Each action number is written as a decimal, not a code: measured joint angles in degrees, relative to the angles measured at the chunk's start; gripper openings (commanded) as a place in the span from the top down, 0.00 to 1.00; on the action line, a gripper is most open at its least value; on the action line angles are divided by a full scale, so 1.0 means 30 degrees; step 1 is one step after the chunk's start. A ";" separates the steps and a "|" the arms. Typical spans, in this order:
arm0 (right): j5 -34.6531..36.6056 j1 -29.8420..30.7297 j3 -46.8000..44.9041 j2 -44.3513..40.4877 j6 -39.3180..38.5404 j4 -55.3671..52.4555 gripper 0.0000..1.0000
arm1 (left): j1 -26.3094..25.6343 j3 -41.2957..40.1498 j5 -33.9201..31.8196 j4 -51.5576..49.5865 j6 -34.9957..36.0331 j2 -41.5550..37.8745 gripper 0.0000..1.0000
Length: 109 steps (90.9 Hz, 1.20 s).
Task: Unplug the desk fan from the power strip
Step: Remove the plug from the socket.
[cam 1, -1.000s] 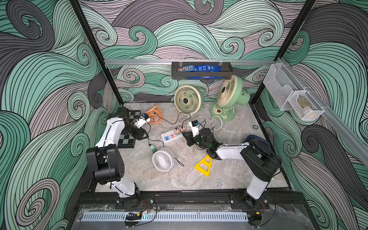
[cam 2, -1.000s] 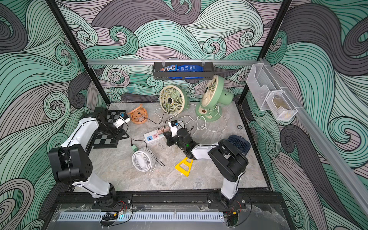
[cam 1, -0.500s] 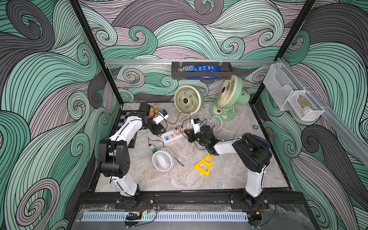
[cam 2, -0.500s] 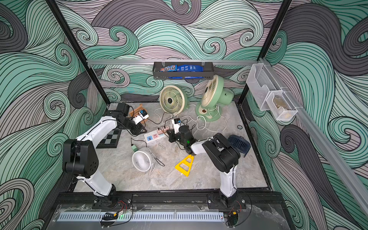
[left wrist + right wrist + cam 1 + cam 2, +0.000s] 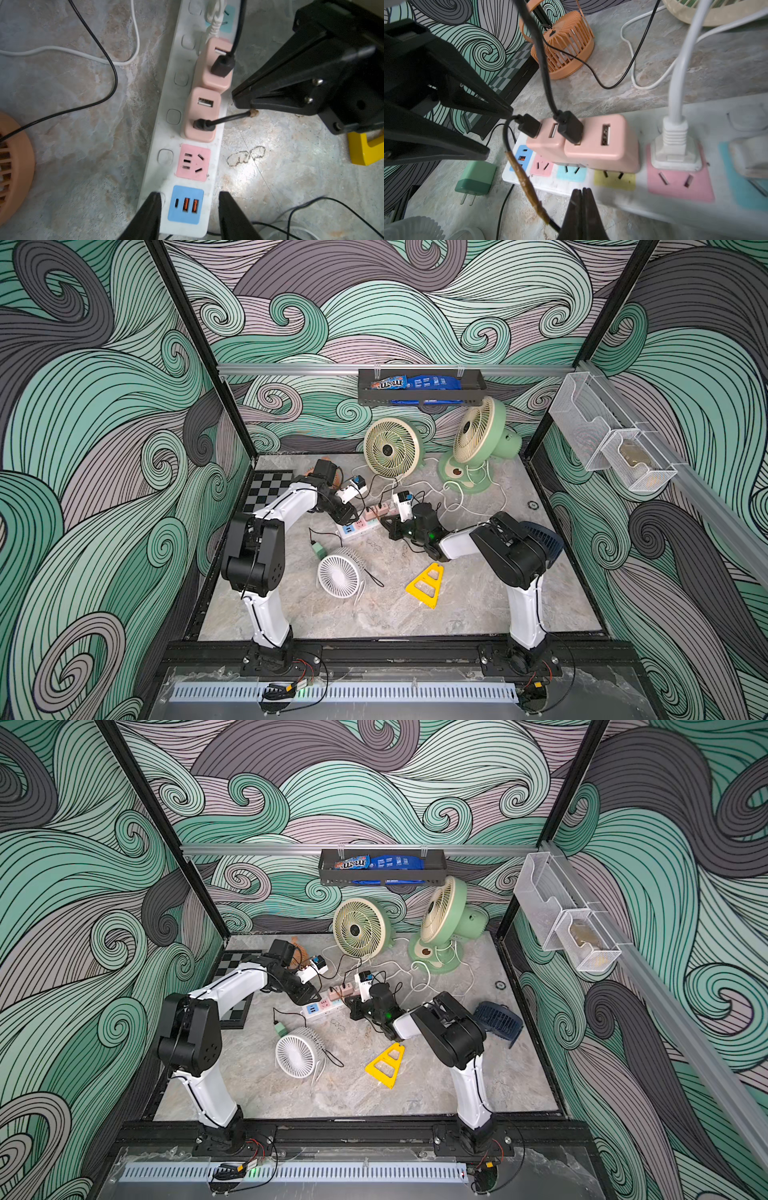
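On the power strip (image 5: 164,133), pink adapters (image 5: 202,116) and black cords (image 5: 226,119) sit between released left hand (image 5: 190,196) and clenched right hand (image 5: 582,193).

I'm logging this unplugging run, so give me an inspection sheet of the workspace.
Surface: marbled grey tabletop, stained.
Job's things: power strip flat; two pink USB adapters and white plug seated; cream fan, green fan, white fan, orange fan, navy fan, target unclear.
Clutter: yellow triangle, loose green charger, chessboard.
Grippers: left gripper open, straddling the blue USB end; right gripper shut beside the adapters.
Cables: black leads in both adapters, one tape-wrapped; white cords loop loose.
Surroundings: wave-print walls, snack shelf, clear bins.
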 measured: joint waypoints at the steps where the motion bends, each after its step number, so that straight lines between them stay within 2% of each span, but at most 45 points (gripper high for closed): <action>1: -0.0015 0.0000 0.0000 0.0007 0.0007 -0.0007 0.99 | -0.0051 0.0066 -0.0051 0.0007 -0.0007 0.0066 0.52; 79: -0.0495 0.0073 0.0270 0.1217 0.1311 0.2098 0.99 | -0.1792 0.2732 -0.1639 -0.0153 -0.0073 0.2470 0.53; 109: -0.0423 0.0073 0.0226 0.1501 0.1785 0.2790 0.99 | -0.2055 0.3140 -0.1851 -0.0350 -0.0073 0.3184 0.62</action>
